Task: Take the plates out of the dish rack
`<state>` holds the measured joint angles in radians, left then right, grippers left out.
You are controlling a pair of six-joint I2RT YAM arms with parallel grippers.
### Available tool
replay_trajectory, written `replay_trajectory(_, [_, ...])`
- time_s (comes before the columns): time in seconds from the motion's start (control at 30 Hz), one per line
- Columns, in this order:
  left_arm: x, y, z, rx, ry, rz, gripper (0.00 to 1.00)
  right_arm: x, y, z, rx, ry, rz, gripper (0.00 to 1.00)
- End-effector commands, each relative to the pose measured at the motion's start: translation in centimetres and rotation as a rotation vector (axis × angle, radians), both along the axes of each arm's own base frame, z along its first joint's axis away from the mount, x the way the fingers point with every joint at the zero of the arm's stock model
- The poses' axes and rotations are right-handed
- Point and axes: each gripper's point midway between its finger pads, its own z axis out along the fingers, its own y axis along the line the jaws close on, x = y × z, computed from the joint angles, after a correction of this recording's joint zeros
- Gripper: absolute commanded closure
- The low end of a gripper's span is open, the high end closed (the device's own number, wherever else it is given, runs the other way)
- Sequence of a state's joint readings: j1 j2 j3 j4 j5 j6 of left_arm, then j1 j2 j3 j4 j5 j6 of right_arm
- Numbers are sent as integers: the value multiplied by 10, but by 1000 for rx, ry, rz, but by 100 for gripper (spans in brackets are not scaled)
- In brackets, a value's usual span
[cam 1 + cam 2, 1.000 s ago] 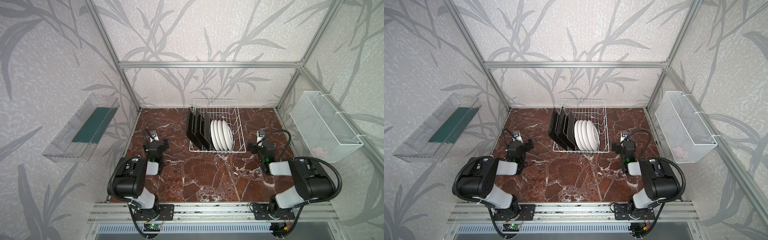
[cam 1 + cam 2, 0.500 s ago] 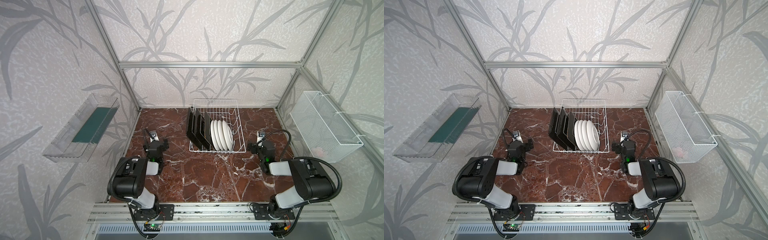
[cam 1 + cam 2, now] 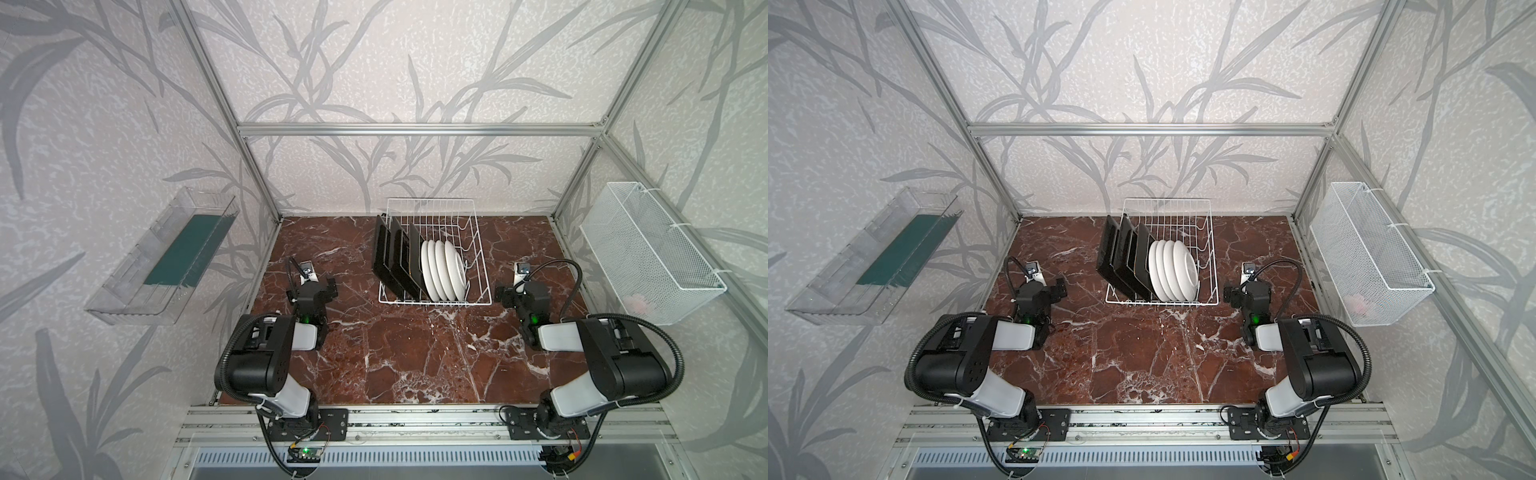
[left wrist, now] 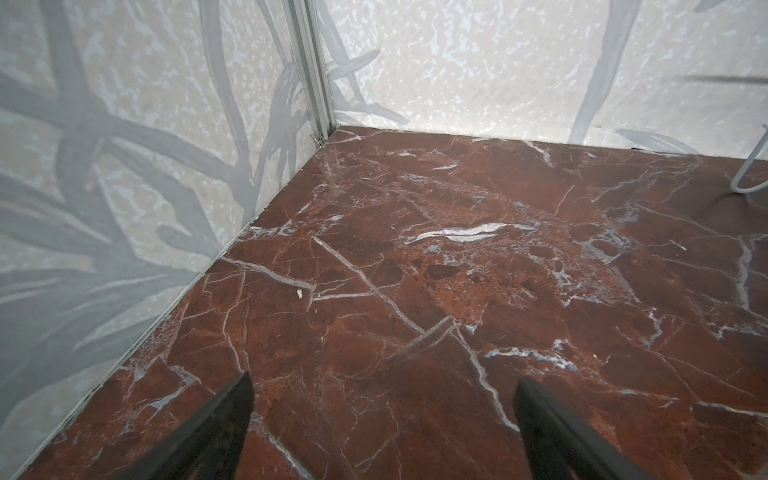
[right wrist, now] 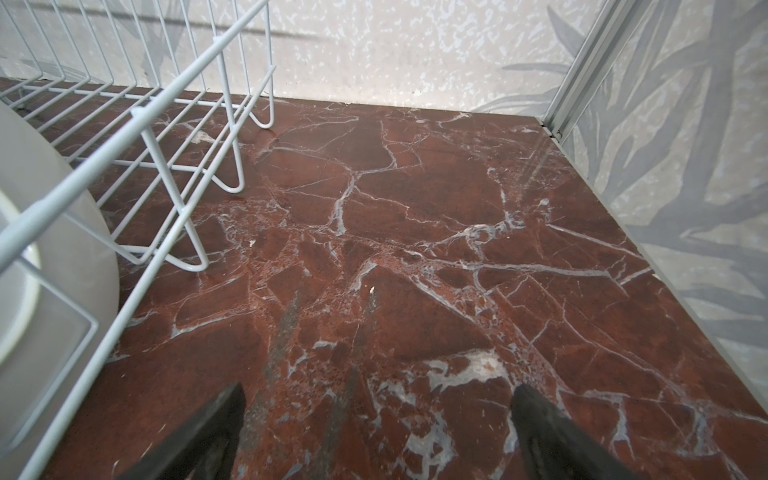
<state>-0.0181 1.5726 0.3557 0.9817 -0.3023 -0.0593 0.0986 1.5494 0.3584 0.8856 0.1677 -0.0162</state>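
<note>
Empty, wide open: left hand (image 4: 384,390), right hand (image 5: 376,395). On worktop (image 3: 415,357), centre frame, the dish rack (image 3: 474,253) — square plates (image 3: 395,262) left, round plates (image 3: 442,270) right, all on edge. Likely rigid, slick, breakable — pinch a top rim, lift straight up.

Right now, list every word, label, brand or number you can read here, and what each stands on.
None: no view shows readable text.
The plates, dish rack, mesh basket, clear tray and marble tabletop bear no lettering.
Any print on the small circuit board below the front rail is too small to read.
</note>
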Motion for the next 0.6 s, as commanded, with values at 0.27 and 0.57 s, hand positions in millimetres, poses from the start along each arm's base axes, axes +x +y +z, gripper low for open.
replay_trajectory(0.27, [-12, -2, 32, 7, -69, -20, 1, 1, -7, 20, -1, -59, -46, 1])
replay_trajectory(0.57, [-13, -12, 109, -21, -174, -74, 1, -3, -5, 23, 1, -74, -31, 1])
